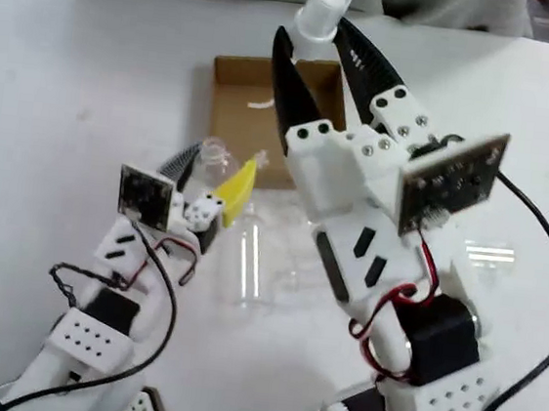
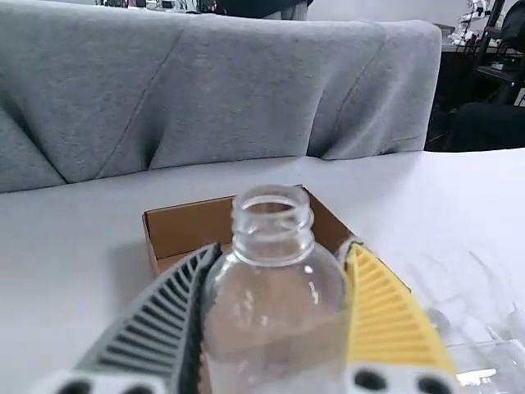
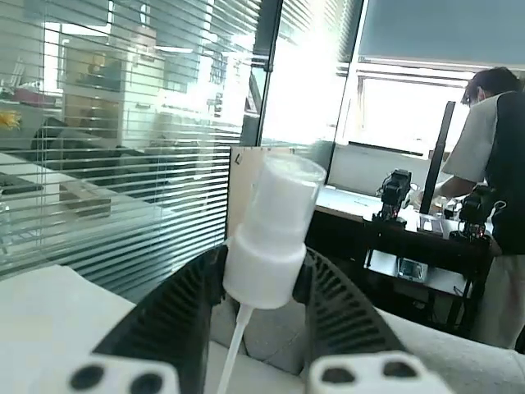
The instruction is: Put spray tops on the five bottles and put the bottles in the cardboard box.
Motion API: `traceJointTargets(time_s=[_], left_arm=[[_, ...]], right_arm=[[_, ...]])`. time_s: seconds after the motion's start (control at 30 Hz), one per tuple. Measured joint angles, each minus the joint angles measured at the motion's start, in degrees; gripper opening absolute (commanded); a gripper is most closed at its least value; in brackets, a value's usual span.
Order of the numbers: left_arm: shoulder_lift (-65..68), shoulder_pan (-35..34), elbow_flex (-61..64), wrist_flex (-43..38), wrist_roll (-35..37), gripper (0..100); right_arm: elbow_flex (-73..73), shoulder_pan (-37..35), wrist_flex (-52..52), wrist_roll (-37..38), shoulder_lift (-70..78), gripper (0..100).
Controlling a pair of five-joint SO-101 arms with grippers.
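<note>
The right tool (image 1: 314, 31) (image 3: 267, 263) pinches a white spray top (image 1: 325, 5) (image 3: 275, 230) between its two black fingers, gripping the collar below the nozzle. The thin dip tube (image 3: 238, 345) hangs down between them. The left tool (image 1: 222, 159) (image 2: 283, 250), one finger grey and one yellow, is pressed against both sides of a clear bottle (image 1: 218, 165) (image 2: 275, 312). That bottle stands upright with its threaded neck uncapped. Just beyond it lies the open cardboard box (image 1: 232, 123) (image 2: 189, 226), flat on the white counter (image 1: 70, 96). In the high view the right arm covers the box's near right corner. A loose clear bottle (image 1: 247, 262) lies on its side on the counter between the two arms, just beside the left tool. A grey upholstered seat back (image 2: 205, 98) runs along the counter's far edge. The right arm is raised high, its tool lifted well above the counter over the box's far side. The left arm stays low, stretched from the near left edge toward the box.
</note>
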Motion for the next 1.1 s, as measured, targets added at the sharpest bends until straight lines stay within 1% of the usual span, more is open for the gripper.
traceJointTargets(time_s=[0.2,0.4,0.53,0.6,0.77,1.1], left_arm=[[0.0,0.0,1.6,-1.5,0.0,9],[0.0,0.0,3.0,-1.5,0.0,9],[0.0,0.0,3.3,-1.5,0.0,9],[0.0,0.0,3.3,-1.5,0.0,9],[0.0,0.0,3.6,-1.5,0.0,9],[0.0,0.4,3.7,-1.5,0.0,9]], right_arm=[[-8.1,-0.6,4.9,0.0,8.1,1.9],[-16.7,-5.3,13.2,0.0,16.3,1.9],[-19.3,-7.6,16.7,0.0,19.9,1.9],[-19.7,-8.0,17.4,0.9,21.1,1.9],[-19.8,-8.9,17.4,8.3,22.8,1.9],[-19.8,-8.7,17.4,9.3,25.3,1.9]])
